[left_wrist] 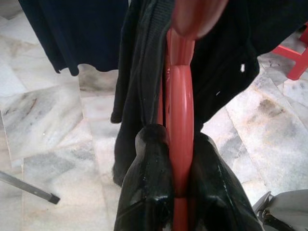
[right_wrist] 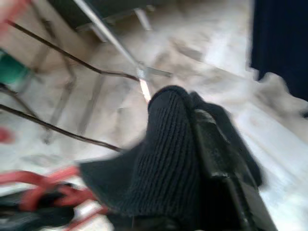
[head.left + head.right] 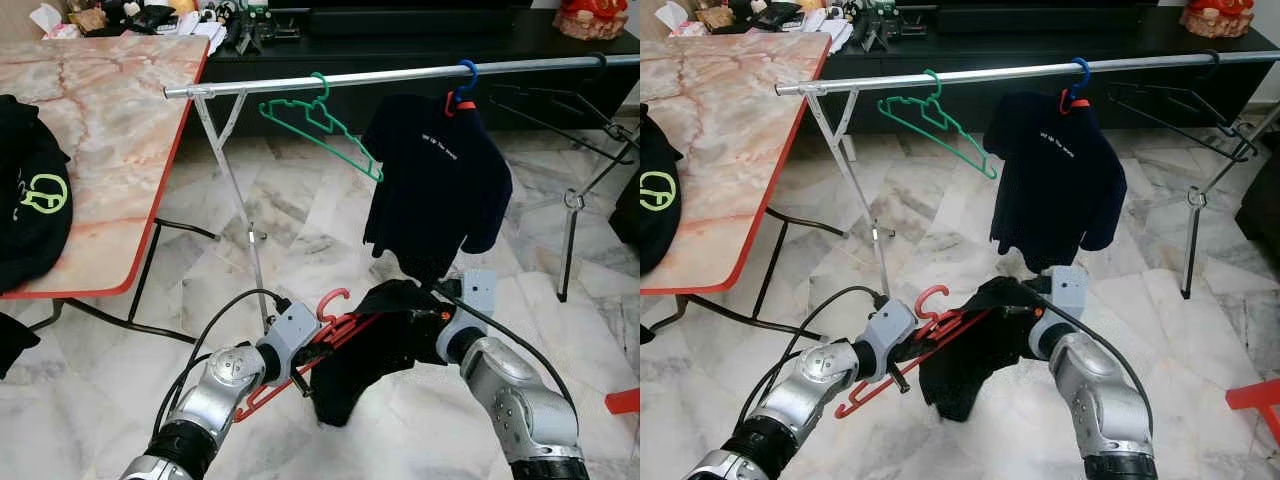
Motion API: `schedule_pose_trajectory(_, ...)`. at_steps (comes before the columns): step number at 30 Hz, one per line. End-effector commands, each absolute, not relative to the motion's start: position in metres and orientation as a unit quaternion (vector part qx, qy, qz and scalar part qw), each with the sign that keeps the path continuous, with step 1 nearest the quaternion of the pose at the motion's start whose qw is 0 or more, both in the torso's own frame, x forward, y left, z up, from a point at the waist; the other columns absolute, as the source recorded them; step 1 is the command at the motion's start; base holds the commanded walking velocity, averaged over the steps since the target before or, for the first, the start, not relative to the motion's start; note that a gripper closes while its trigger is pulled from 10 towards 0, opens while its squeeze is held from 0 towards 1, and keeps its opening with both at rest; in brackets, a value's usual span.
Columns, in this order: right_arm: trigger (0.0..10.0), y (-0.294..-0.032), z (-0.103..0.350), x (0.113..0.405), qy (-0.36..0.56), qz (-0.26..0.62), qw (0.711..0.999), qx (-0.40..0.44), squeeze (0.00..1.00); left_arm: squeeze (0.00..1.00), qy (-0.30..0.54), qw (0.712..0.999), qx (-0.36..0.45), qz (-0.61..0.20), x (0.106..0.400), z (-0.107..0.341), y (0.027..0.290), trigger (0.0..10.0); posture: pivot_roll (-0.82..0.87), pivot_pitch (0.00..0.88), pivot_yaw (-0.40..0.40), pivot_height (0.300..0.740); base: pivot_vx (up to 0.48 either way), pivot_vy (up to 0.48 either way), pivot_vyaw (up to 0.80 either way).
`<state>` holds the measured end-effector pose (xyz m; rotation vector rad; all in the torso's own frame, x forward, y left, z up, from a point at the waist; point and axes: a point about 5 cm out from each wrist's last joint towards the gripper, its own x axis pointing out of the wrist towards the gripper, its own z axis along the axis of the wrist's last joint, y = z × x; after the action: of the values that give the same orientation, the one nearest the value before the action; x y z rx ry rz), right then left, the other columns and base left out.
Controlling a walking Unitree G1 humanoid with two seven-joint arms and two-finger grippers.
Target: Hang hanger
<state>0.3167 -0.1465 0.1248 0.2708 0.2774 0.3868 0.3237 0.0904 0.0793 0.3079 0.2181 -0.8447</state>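
The silver metal clothes rail (image 3: 400, 76) carries an empty green plastic hanger (image 3: 322, 125) and a dark navy T-shirt (image 3: 437, 180) on a blue-hooked hanger, and black wire hangers (image 3: 560, 110) at its far right end. Below the rail, low over the marble floor (image 3: 300, 210), the left end effector (image 1: 180, 185) is clenched on the bar of the red plastic hanger (image 3: 325, 325), its two black fingers (image 1: 149, 183) pressing it from both sides. A black knitted garment (image 3: 370, 345) hangs over this hanger. The right end effector (image 2: 202, 144) grasps a fold of the garment just beside the hanger. At the left stands a marble-pattern table (image 3: 110, 130) with a red edge, and a black cloth with a green print (image 3: 30, 200) lies on it.
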Motion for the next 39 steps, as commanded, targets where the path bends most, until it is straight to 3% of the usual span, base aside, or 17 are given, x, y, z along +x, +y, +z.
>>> schedule_pose_trajectory(1,10.0,-0.127,0.151,0.309,0.075,0.274,0.944,0.167,0.0,0.0,0.11,0.899,0.142,-0.399,0.325,0.078,0.096,10.0,-0.08,0.2,0.027,0.74,0.0,0.0,0.0)
schedule_pose_trajectory(15,10.0,-0.104,0.17,0.295,0.051,0.352,0.92,0.165,0.0,0.0,0.116,0.894,0.137,-0.41,0.323,0.076,0.094,10.0,-0.08,0.202,0.028,0.74,0.0,0.0,0.0)
schedule_pose_trajectory(19,10.0,-0.125,0.142,0.306,0.097,0.274,0.95,0.116,0.0,0.0,0.11,0.896,0.117,-0.413,0.324,0.079,0.092,10.0,-0.08,0.202,0.029,0.74,0.0,0.0,0.0)
schedule_pose_trajectory(30,10.0,-0.142,0.139,0.308,0.093,0.261,0.958,0.07,0.0,0.0,0.089,0.907,0.073,-0.404,0.329,0.089,0.091,10.0,-0.08,0.204,0.028,0.74,0.0,0.0,0.0)
schedule_pose_trajectory(35,10.0,-0.14,0.142,0.303,0.076,0.3,0.949,0.064,0.0,0.0,0.077,0.911,0.03,-0.404,0.33,0.096,0.088,10.0,-0.07,0.208,0.031,0.74,0.0,0.0,0.0)
schedule_pose_trajectory(39,10.0,-0.132,0.16,0.289,0.027,0.387,0.921,0.039,0.0,0.0,0.07,0.91,-0.002,-0.409,0.33,0.101,0.085,10.0,-0.08,0.208,0.031,0.74,0.0,0.0,0.0)
